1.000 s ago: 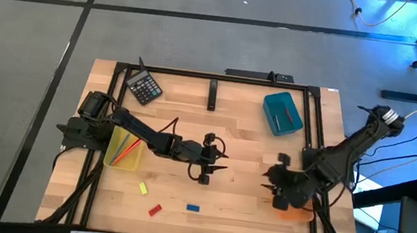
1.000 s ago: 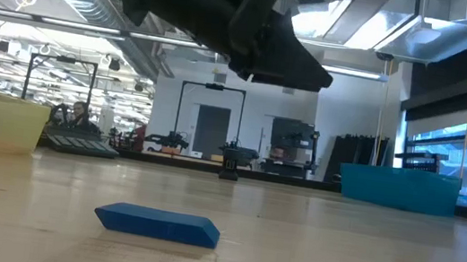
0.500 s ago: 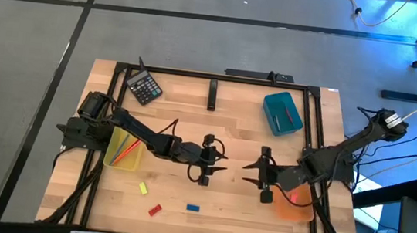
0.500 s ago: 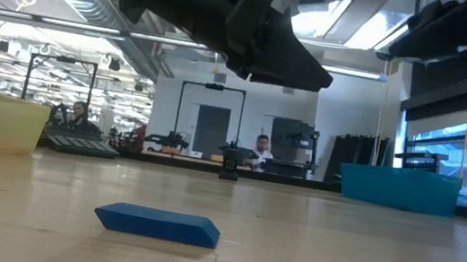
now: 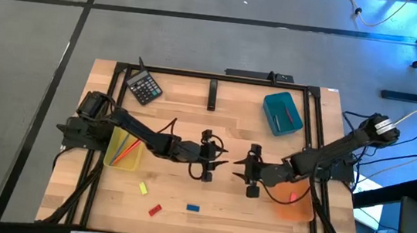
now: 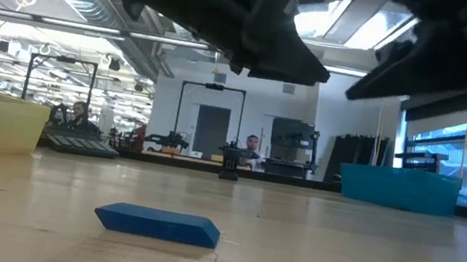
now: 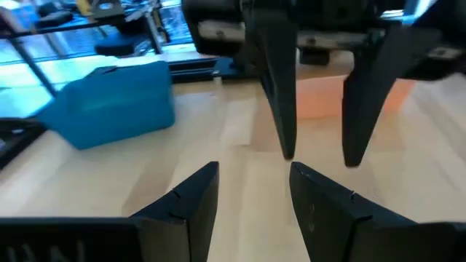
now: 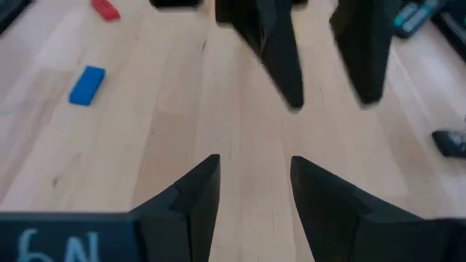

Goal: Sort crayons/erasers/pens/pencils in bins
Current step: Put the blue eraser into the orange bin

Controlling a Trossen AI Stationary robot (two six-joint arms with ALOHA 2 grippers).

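Observation:
My left gripper [image 5: 219, 165] and my right gripper [image 5: 240, 169] face each other tip to tip above the middle of the table, both open and holding nothing. In the left wrist view my left gripper [image 7: 253, 178] looks at the right one's fingers [image 7: 280, 102]. The right wrist view has my right gripper [image 8: 253, 166] looking at the left one's fingers [image 8: 273, 51]. Three erasers lie flat on the wood near the front edge: yellow [image 5: 143, 189], red [image 5: 155, 210] and blue [image 5: 193, 207]. The yellow bin [image 5: 113, 157] holds thin sticks, the teal bin [image 5: 276, 100] too. The orange bin [image 5: 296, 209] lies under my right arm.
A black calculator [image 5: 145, 88] lies at the far left, and a dark bar [image 5: 212, 95] at the far middle. A black frame [image 5: 314, 112] rims the table. Bare wood lies between the erasers and the grippers. People and equipment show in the room beyond the table.
My right gripper has swung from above the orange bin toward the table's left, sinking a little and turning until its fingers point at my left gripper, now just short of its tips. Its fingers have stayed open.

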